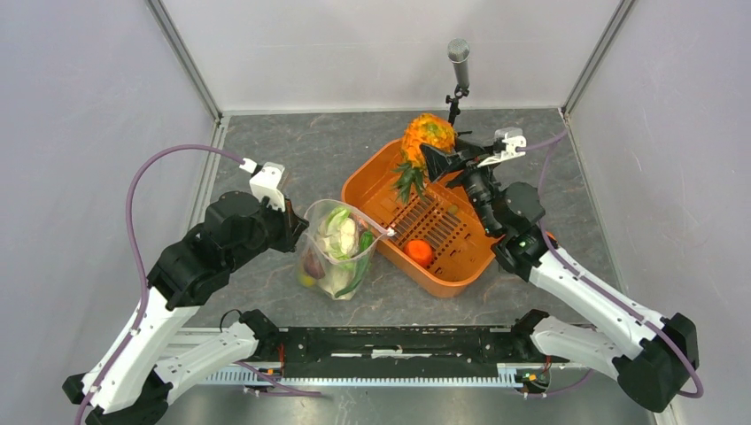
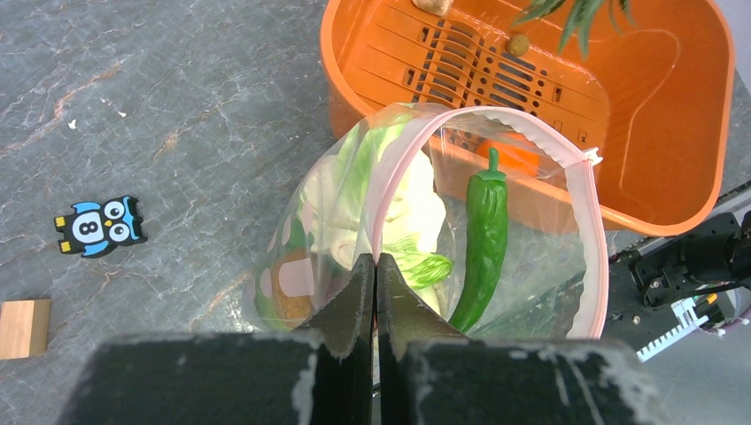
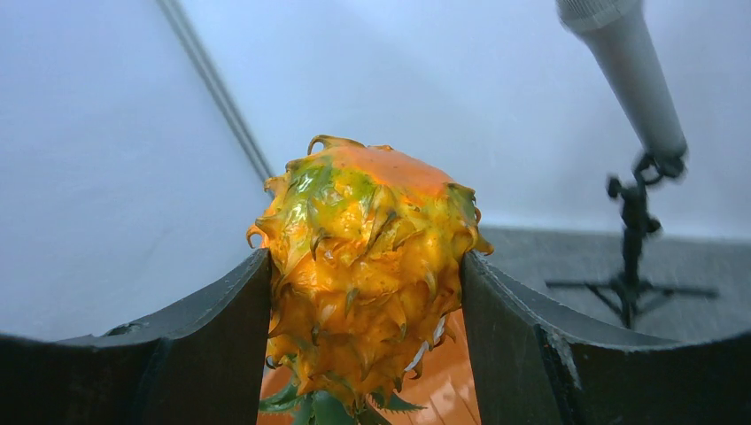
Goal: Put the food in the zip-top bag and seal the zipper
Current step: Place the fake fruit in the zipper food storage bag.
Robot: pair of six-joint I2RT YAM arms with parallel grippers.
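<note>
- Table: grey marbled surface filling the middle of the top view.
- Orange slotted basket: right of centre in the top view, set diagonally, just beside the bag.
- Zip-top bag: stands upright at centre in the top view, left of the basket. Its mouth is spread into a wide loop.
- Zipper: pinkish strip around the bag mouth, unsealed.
- Pineapple: in the upper middle of the top view, raised over the basket's far end, leaf crown pointing down.
- Right fingers: spread wide and clamped on either side of the pineapple body.
- Left fingers: pressed fully together, pinching the bag's near rim at the zipper strip.
- Microphone: on a small stand at the top centre of the top view.
- Green pepper: inside the bag, on its right side, stem up.
- Cabbage and cauliflower: inside the bag, left of the pepper.
- Orange piece: on the basket floor, near end.
- Owl tile: on the table, left of the left wrist view.
- Wooden block: lower left edge of that view.
</note>
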